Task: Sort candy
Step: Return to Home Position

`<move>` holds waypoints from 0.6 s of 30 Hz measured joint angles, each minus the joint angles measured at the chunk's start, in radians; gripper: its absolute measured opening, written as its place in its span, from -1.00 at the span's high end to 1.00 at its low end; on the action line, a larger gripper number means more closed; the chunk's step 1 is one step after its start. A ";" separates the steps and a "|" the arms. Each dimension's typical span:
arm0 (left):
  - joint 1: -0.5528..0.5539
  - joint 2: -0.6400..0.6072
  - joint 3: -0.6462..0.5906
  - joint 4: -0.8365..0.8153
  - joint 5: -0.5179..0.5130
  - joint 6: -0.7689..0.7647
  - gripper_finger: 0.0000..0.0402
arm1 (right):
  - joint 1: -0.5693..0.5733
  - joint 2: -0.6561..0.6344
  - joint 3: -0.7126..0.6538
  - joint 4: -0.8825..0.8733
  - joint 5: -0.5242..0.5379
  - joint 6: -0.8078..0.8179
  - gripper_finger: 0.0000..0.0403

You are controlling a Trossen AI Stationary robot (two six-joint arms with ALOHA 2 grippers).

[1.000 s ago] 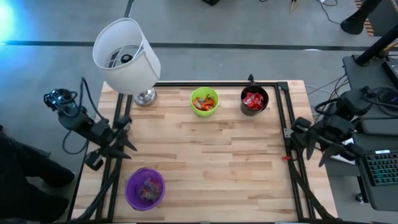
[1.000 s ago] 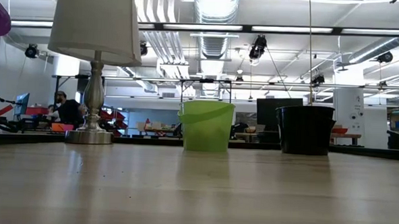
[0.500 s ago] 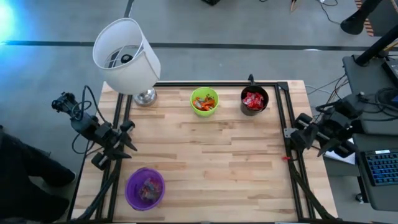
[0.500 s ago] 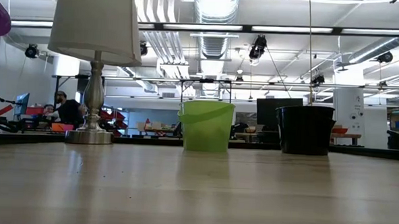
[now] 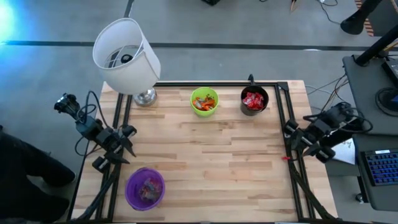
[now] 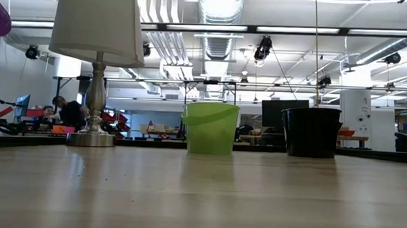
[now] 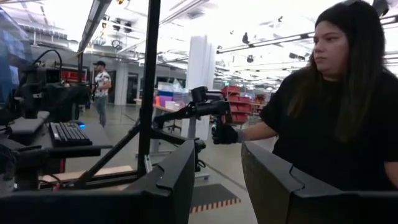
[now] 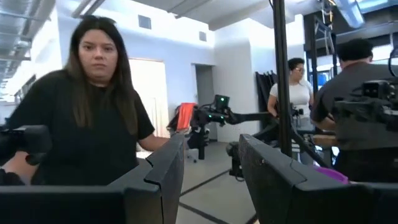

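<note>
Jaws spread, empty: left gripper [image 5: 124, 143] at 9 o'clock edge of table [image 5: 211, 155]; right gripper [image 5: 292, 139] at 3 o'clock. All visible candy [image 5: 253, 99] sits in cups: green cup [image 5: 204, 89] at 12, black cup [image 5: 265, 102] at 1, purple cup [image 5: 127, 186] at 7, nearest the left arm. Judged: nothing left to pick.

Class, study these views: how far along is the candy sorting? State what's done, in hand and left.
Done: candy sits in the green cup, black cup and purple cup; none shows on the table. In hand: nothing; the left gripper and right gripper are open and empty at its sides. Left: seemingly only parking the arms.
</note>
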 joint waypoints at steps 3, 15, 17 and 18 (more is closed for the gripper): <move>0.000 -0.003 -0.009 0.001 0.000 0.000 0.43 | 0.000 -0.031 -0.041 0.002 0.013 -0.003 0.28; 0.000 -0.027 -0.060 0.007 -0.001 0.003 0.43 | 0.000 -0.070 -0.243 0.053 0.093 -0.027 0.28; 0.000 -0.032 -0.060 0.008 0.000 0.003 0.43 | 0.000 -0.067 -0.263 0.075 0.095 -0.035 0.28; 0.000 -0.033 -0.060 0.007 0.000 0.003 0.43 | 0.000 -0.066 -0.273 0.085 0.095 -0.041 0.28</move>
